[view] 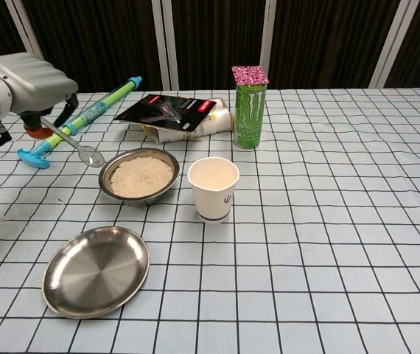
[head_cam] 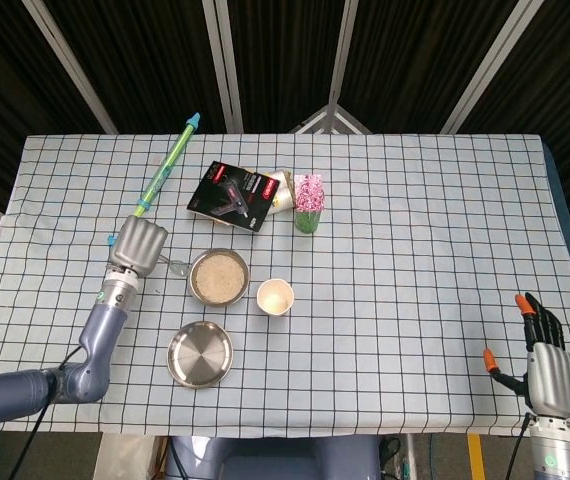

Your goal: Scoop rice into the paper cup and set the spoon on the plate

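Observation:
My left hand point(head_cam: 138, 244) point(view: 35, 85) grips a clear plastic spoon point(view: 74, 142) point(head_cam: 173, 265) by its handle. The spoon's bowl hangs just left of the steel bowl of rice point(head_cam: 218, 277) point(view: 138, 175), above the cloth. A white paper cup point(head_cam: 275, 297) point(view: 213, 188) stands upright right of the rice bowl. The bare steel plate point(head_cam: 200, 353) point(view: 96, 269) lies in front of the bowl. My right hand point(head_cam: 546, 366) hovers open at the table's near right corner, apart from everything.
A blue-green water squirter point(head_cam: 159, 181) point(view: 81, 118) lies behind my left hand. A black booklet point(head_cam: 233, 195) point(view: 167, 109) and a green can with a pink lid point(head_cam: 308, 204) point(view: 248, 108) stand behind the bowl. The checked cloth point(head_cam: 435, 250) covers the table.

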